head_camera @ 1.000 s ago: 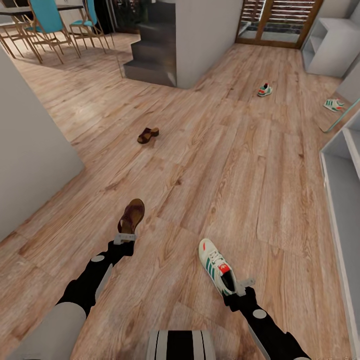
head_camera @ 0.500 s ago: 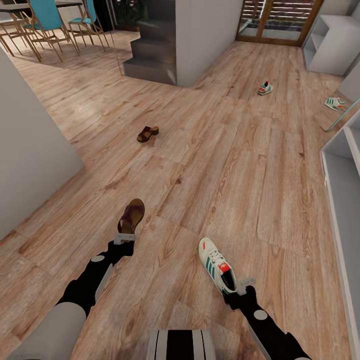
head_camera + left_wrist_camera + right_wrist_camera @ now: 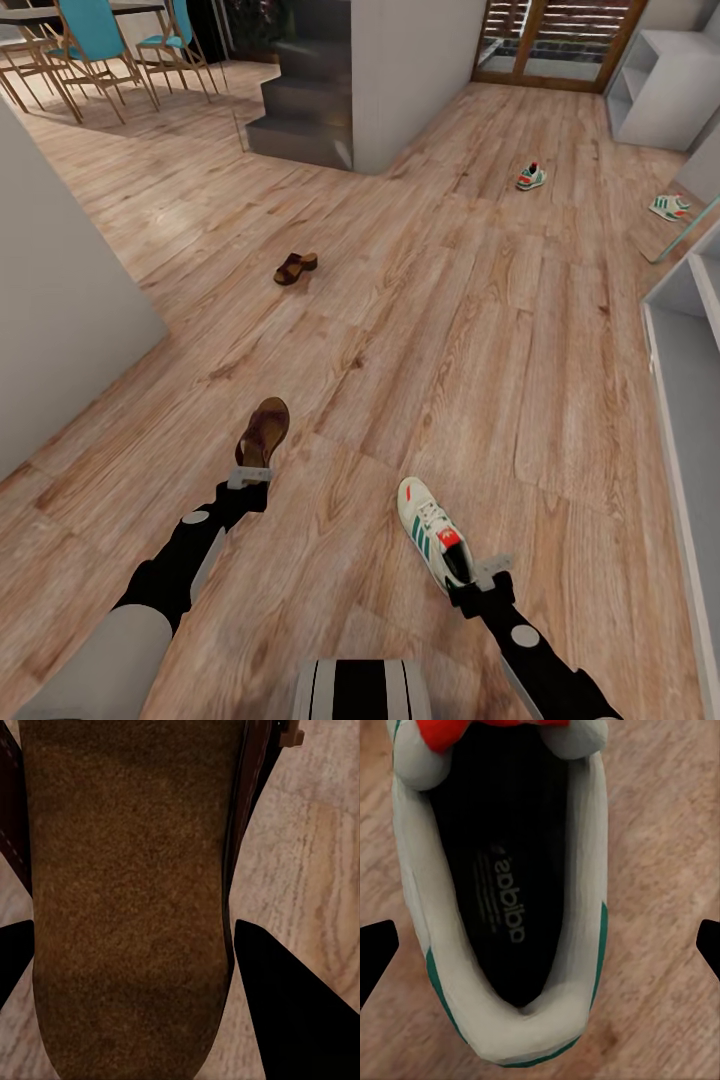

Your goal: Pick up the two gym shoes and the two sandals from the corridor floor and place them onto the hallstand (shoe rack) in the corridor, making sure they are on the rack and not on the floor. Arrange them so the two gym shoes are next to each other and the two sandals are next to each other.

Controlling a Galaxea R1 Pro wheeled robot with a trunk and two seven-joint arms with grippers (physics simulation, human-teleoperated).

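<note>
This is a home, an open hallway beside a dining area. Wood-plank floor (image 3: 480,330) runs past grey stairs (image 3: 300,110), teal dining chairs (image 3: 95,40), a slatted wooden door (image 3: 560,40) and pale shelving (image 3: 665,90), with shoes (image 3: 530,178) scattered about.

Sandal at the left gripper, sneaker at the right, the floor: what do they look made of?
Sandal: dark brown leather-look edge, matte grainy footbed, suede or cork-like.
Sneaker: smooth white upper, probably synthetic leather; green trim, red tongue patch, dark printed insole.
Floor: light brown wood-look planks with visible grain and seams, likely laminate.
</note>
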